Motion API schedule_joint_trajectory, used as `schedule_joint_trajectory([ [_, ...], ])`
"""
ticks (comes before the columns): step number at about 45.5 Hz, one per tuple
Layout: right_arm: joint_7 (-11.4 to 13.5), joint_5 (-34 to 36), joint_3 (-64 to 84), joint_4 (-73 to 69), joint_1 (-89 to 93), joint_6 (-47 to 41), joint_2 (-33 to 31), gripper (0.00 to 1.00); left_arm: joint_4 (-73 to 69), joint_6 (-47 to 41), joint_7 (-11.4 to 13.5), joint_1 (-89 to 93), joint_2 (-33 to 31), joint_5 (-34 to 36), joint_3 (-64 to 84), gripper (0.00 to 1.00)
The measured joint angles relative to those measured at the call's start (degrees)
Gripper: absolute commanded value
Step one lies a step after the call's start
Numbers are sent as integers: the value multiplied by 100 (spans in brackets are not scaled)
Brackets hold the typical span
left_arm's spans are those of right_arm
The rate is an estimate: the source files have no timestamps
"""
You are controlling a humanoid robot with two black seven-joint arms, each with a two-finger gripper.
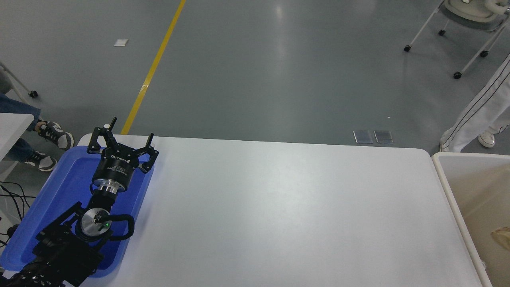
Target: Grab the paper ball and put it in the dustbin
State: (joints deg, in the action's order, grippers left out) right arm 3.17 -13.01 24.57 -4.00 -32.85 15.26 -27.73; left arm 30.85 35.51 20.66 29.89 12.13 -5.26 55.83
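Note:
The dustbin [451, 199] is a cream-beige bin with a thick white rim, standing against the table's right end and cut off by the picture's edge. A tan wrinkled piece, seemingly the paper ball [503, 236], lies inside it at the right edge, only partly in view. My left gripper [132, 128] is open and empty, parked over the blue tray [59, 191] at the table's far left. My right arm and gripper are out of view.
The white table [279, 207] spans the middle. A person in white trousers [474, 119] stands beyond the bin's far corner. Another person's shoes [53, 135] are by the tray's far left. A wheeled chair frame [458, 24] stands at the top right.

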Motion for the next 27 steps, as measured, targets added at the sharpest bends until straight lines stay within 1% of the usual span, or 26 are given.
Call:
schedule_joint_trajectory([
  [6, 3, 4, -111, 3, -118, 79, 0, 99, 0, 0, 0, -1, 0, -1, 3, 100],
  [13, -20, 8, -760, -50, -296, 128, -19, 100, 0, 0, 0, -1, 0, -1, 5, 100],
  [16, -25, 9, -1266, -137, -361, 128, -30, 100, 0, 0, 0, -1, 0, -1, 6, 100],
  [27, -38, 4, -3906, -797, -463, 100, -170, 100, 0, 0, 0, -1, 0, -2, 7, 100],
])
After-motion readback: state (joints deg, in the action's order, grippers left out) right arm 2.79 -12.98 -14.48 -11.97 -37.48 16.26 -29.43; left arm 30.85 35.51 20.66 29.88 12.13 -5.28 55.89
